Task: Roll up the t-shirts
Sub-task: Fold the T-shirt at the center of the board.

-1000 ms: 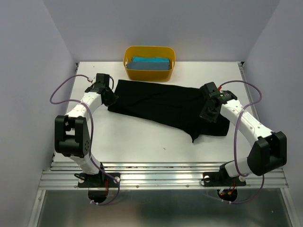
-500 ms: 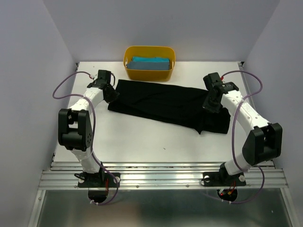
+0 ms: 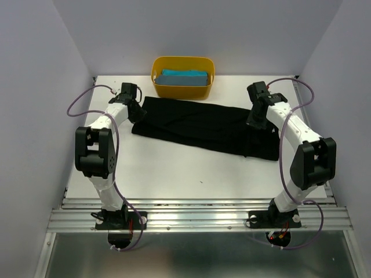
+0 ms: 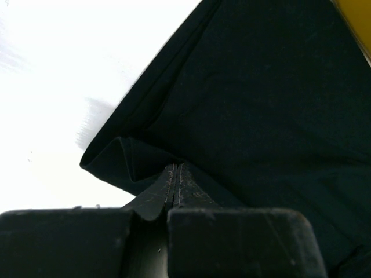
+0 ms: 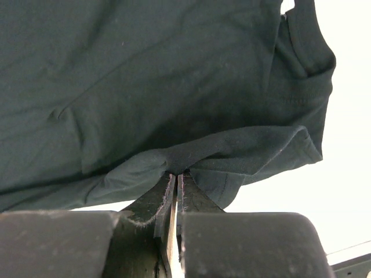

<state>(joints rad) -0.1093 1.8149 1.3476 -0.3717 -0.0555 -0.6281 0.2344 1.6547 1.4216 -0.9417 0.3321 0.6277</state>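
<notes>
Black t-shirt (image 3: 203, 127): one, lying as a long folded band across the far half of the white worktop (image 3: 174, 168). Left gripper (image 4: 176, 169): jaws pinched together on a fold at the shirt's left edge. Right gripper (image 5: 175, 175): jaws clamped on a bunched fold at its right end. Teal-blue t-shirt (image 3: 184, 77): folded, inside the yellow tub (image 3: 182, 91) just behind the black shirt.

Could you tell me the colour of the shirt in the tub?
The shirt is teal-blue, clearest in the top view.
</notes>
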